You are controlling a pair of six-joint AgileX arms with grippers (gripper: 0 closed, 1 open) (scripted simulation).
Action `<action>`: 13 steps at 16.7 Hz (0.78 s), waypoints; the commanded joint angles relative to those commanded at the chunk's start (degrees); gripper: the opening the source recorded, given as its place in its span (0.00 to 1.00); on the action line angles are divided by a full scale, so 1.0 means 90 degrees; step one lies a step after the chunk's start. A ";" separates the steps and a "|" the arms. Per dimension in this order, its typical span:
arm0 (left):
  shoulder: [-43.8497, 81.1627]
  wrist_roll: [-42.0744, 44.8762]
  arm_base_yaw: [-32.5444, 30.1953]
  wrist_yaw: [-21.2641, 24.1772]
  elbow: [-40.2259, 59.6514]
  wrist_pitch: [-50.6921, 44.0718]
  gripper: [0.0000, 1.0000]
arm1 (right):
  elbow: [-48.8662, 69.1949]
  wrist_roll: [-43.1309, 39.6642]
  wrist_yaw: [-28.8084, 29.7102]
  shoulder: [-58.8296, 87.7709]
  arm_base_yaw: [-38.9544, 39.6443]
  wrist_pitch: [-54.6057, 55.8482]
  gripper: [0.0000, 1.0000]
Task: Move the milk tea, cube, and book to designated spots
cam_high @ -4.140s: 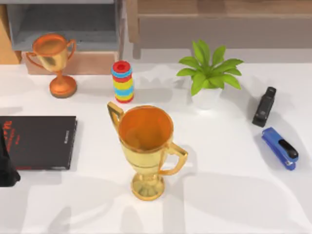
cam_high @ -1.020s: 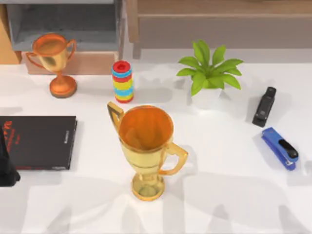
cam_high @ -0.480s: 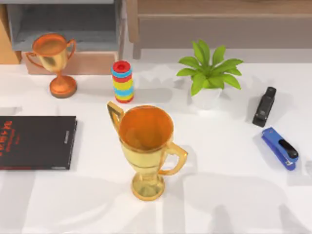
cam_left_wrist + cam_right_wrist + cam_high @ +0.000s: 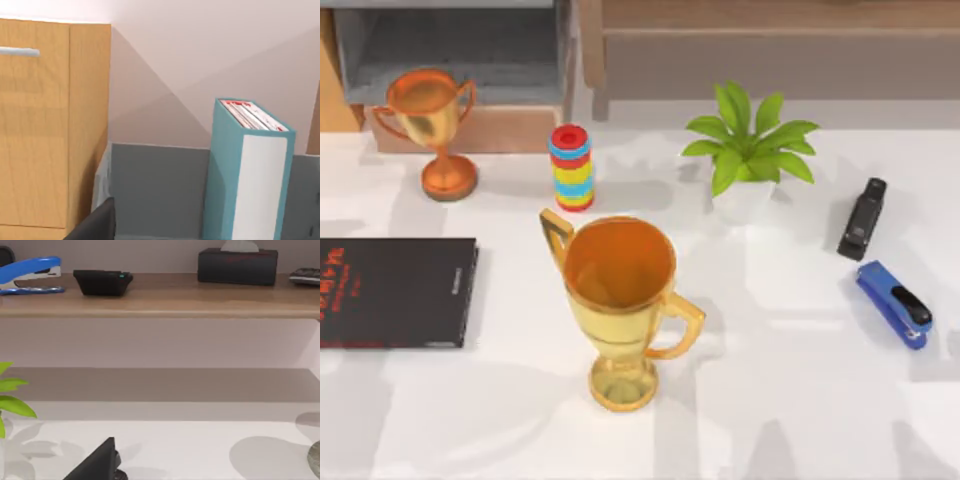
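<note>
From above, I see my white table point(image 4: 800, 400) with many things on it. A big gold trophy cup with two handles point(image 4: 620, 300) stands in the middle. A smaller orange-gold trophy cup point(image 4: 428, 125) stands far back on the left, in front of a grey open box shelf point(image 4: 450, 45). Between the two cups stands a stack of red, blue and yellow rings point(image 4: 571, 167). A thin black book with red letters point(image 4: 395, 292) lies flat at the left edge of the table. A green leafy plant in a white pot point(image 4: 748, 150) stands at the back, right of the middle. Near the right edge a small black stapler point(image 4: 861, 218) lies just behind a blue stapler point(image 4: 893, 303), close but not touching.

My left wrist camera looks at the thick teal book with white page edges and red marks on top point(image 4: 247, 170). It stands upright against a grey wall point(image 4: 155, 190), with a light wooden cabinet with a silver handle point(image 4: 50, 125) off to one side, apart from the book. A dark bit of my left gripper point(image 4: 97, 225) pokes in at the edge, and I cannot tell how its fingers stand.

My right wrist camera looks at a long wooden shelf point(image 4: 160, 300). On it lie another blue stapler point(image 4: 32, 274), a flat black gadget point(image 4: 102, 282) and a black tissue box point(image 4: 237, 266). A dark bit of my right gripper point(image 4: 100, 462) shows low down over the white table, and I cannot tell its fingers either.
</note>
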 joint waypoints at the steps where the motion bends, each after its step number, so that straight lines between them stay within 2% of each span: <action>1: 0.0634 0.0015 -0.0077 -0.0057 0.0366 0.0146 1.00 | 0.0000 0.0000 0.0000 0.0000 0.0000 0.0000 1.00; 7: 0.3447 0.0158 -0.0440 -0.0396 0.2015 0.0626 1.00 | 0.0000 0.0000 0.0000 0.0000 0.0000 0.0000 1.00; 13: 0.4024 0.0213 -0.0522 -0.0507 0.2403 0.0688 1.00 | 0.0000 0.0000 0.0000 0.0000 0.0000 0.0000 1.00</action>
